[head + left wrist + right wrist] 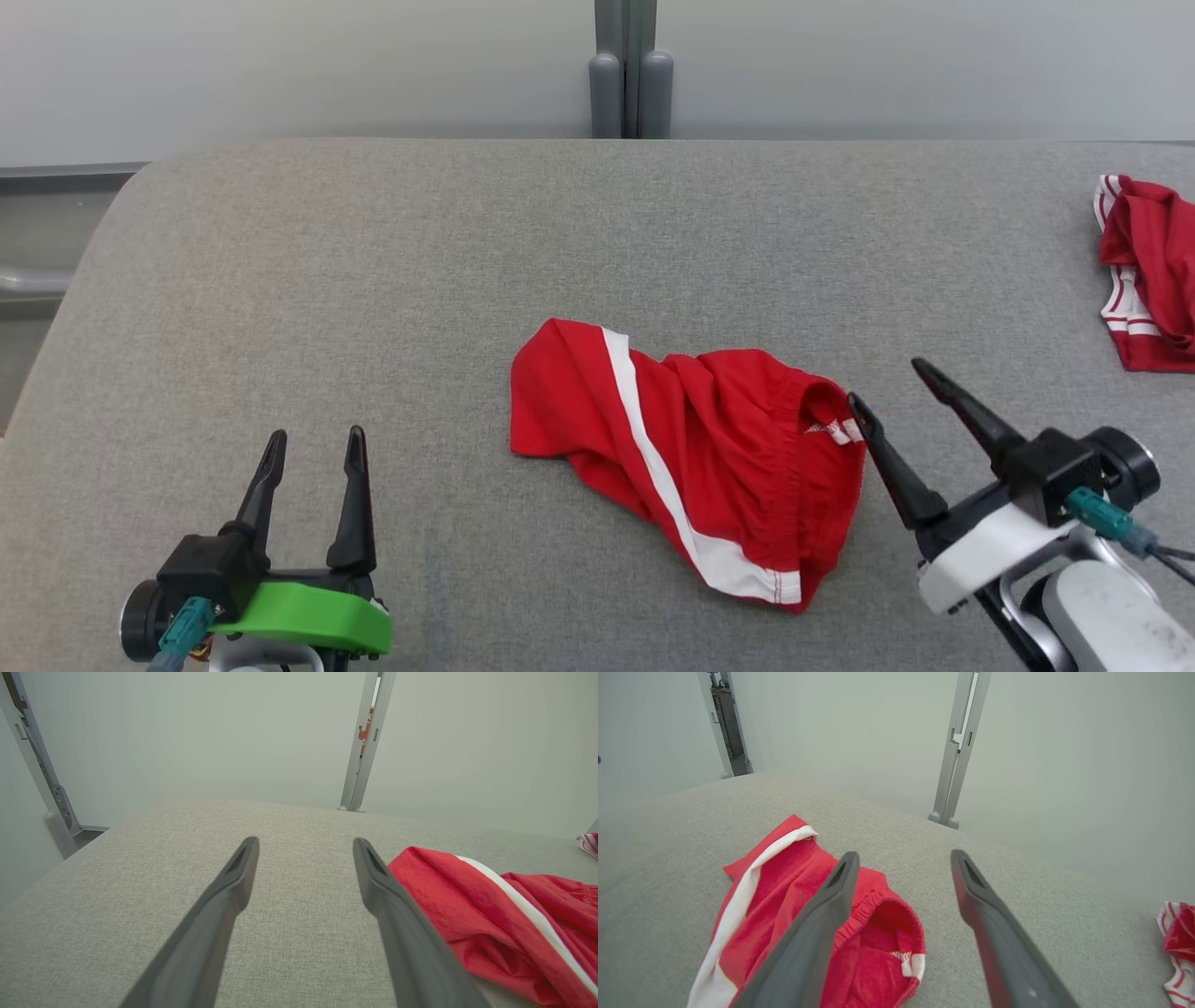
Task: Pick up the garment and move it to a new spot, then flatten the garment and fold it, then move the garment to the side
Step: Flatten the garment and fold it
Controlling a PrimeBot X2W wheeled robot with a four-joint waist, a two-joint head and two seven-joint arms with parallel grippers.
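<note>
The red garment, trimmed with a white stripe, is seen lying crumpled near the middle of the grey padded table, with its elastic waistband turned to the right. Just beside that waistband the right gripper is found, its fingers spread wide with nothing between them. One fingertip stands at the garment's edge, though contact cannot be told. Well to the garment's left the left gripper is seen, its fingers likewise spread and empty. Far to the garment's right and further back, a second red-and-white cloth is bunched.
</note>
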